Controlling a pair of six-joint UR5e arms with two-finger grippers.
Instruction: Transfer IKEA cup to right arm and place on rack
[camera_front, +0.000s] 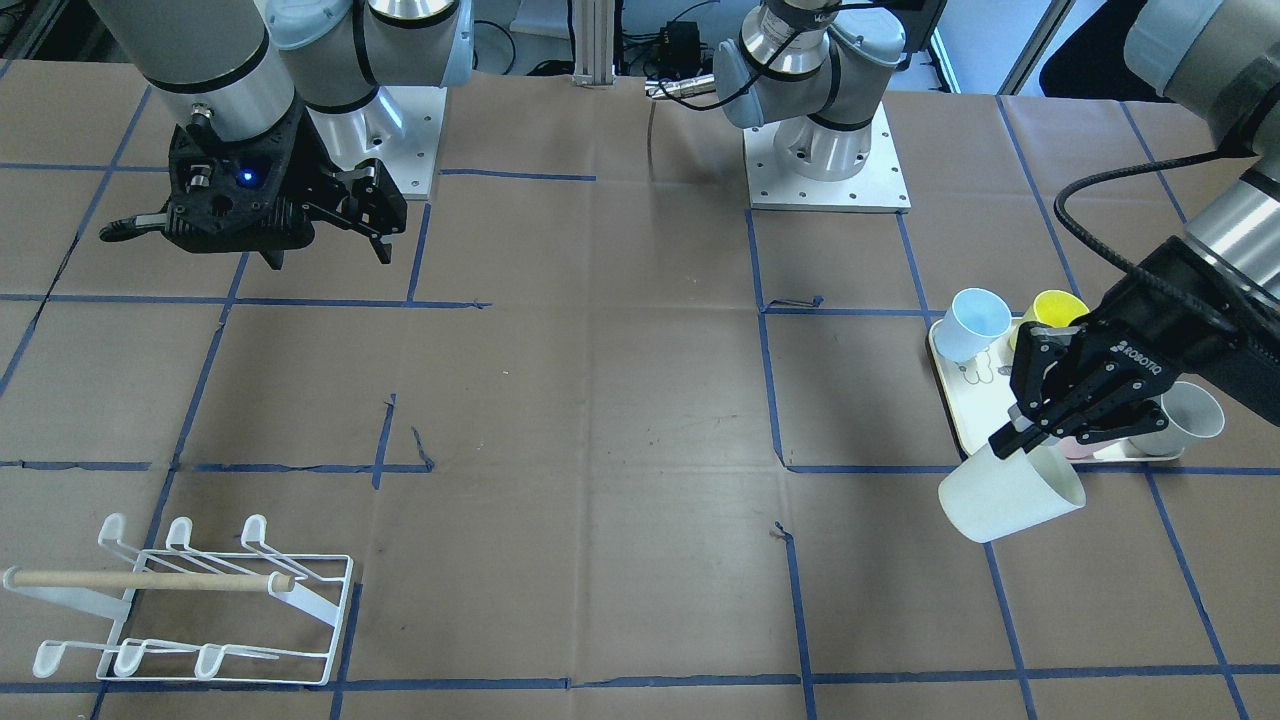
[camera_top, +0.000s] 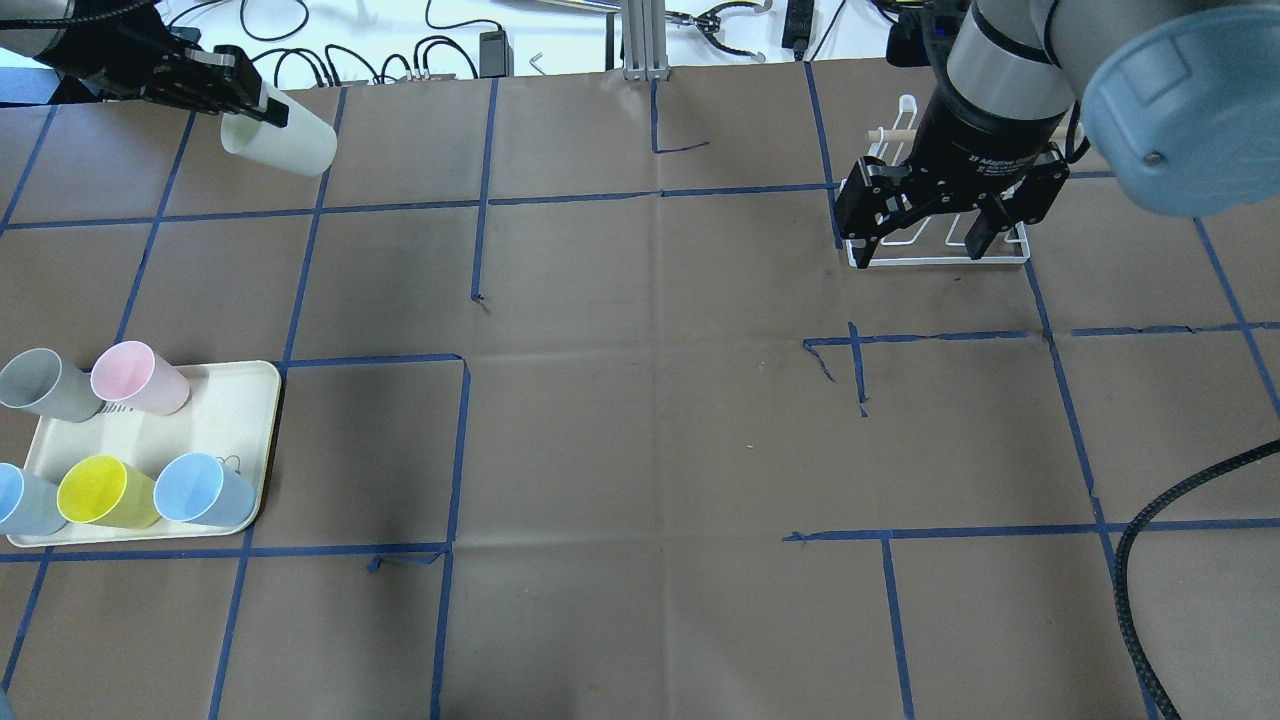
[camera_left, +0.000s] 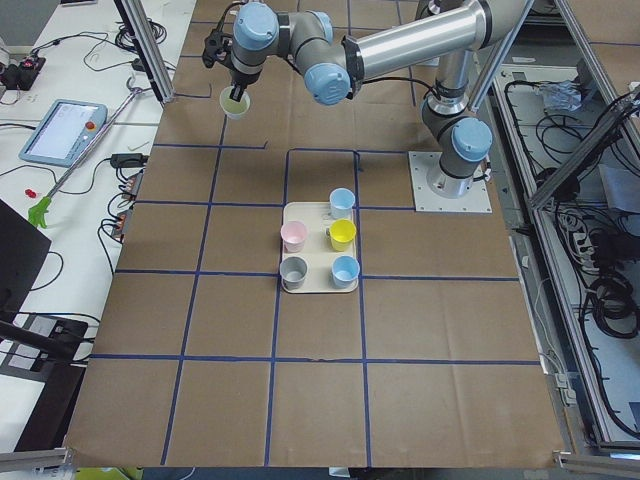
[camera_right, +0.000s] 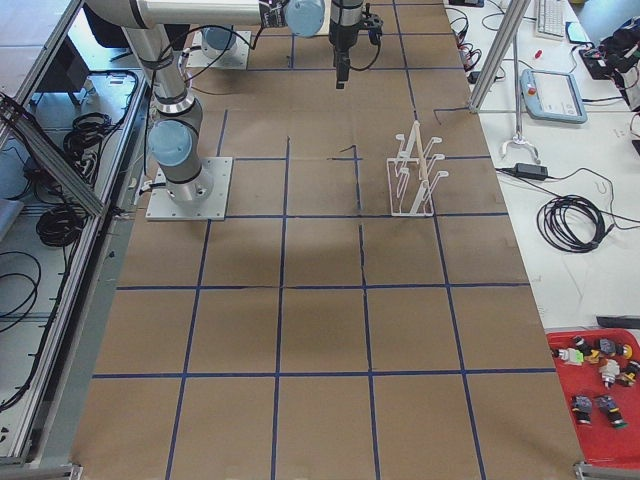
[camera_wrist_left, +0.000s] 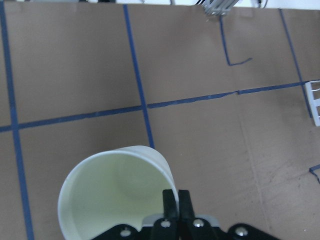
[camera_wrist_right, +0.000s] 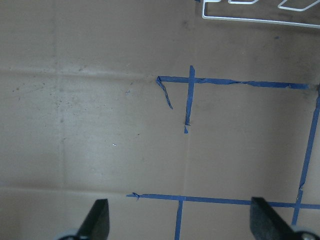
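judged early in the task. across the surface (camera_top: 640, 450), no handover yet. over the right half, finds the right arm (camera_top: 1010, 70) aloft, with the right gripper (camera_top: 922, 243) spread wide and empty, near the rack (camera_front: 150, 579) but not touching it. by the far edge of that half, sees the rack bare, with nothing hung on it. in the left half, finds the tray (camera_top: 240, 420) with five other cups (camera_top: 100, 492): grey, pink, yellow and two blue. between the tray and the far edge, well apart from the right gripper, has the left gripper (camera_front: 1010, 440) clamped on the rim of the cup (camera_front: 1010, 495), tilted and lifted clear of the surface. counts the pickup as done; left to do, by the look of it: carrying toward the middle, passing across, then hanging on the rack.

reads "robotiq" in white on the left gripper's body. reads "2f adaptive" on the right gripper's collar, with the rest cut off. finds no brand mark on the cup in these views. makes out a faint line drawing on the tray, too small to read.
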